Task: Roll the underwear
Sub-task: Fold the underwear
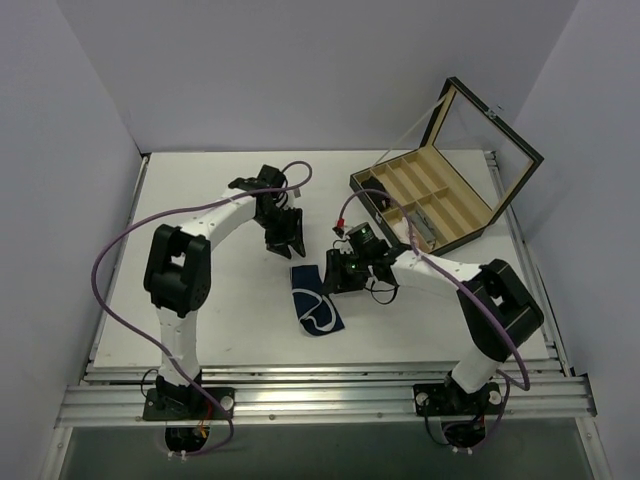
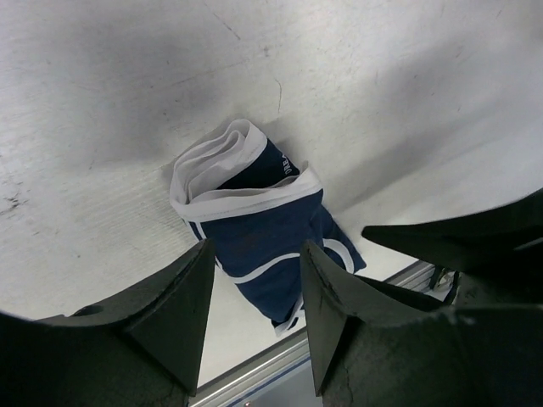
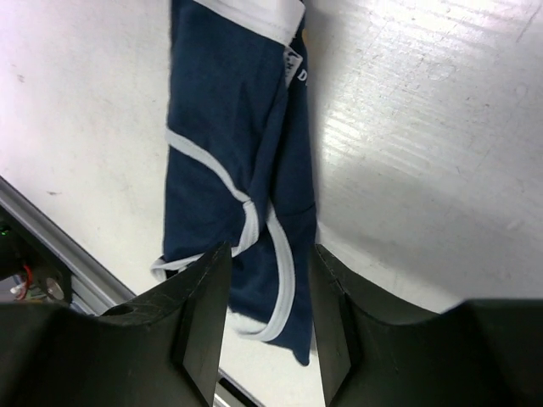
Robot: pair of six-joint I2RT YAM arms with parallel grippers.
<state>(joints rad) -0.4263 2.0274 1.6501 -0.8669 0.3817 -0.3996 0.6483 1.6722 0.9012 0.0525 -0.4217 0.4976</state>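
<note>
The left end effector [image 2: 256,250] has its fingers apart with nothing between them, and so does the right end effector [image 3: 270,252]. The underwear [image 2: 254,220] is therefore loose on the surface [image 2: 102,102], folded into a narrow strip.

The main risk on the left is probably a shallow pinch. If the left fingers close on the top layer alone at the stacked white waistband, the fold could peel open instead of turning over as one piece. On the right the risk looks like dragging. The thin trim loops at the strip's other end could snag on a fingertip and pull the whole garment sideways, skewing the strip. Nothing pins the fabric, so a push from either side might slide it across the smooth surface rather than start a roll.

From the left end effector, the strip lies below and just ahead of the fingertips, with the waistband end farther out and the narrow end running back under the gap. From the right end effector, the strip runs forward from beneath the gap. Its looped-trim end is nearest the fingers, slightly toward the left finger, and the waistband end is at the far reach.
</note>
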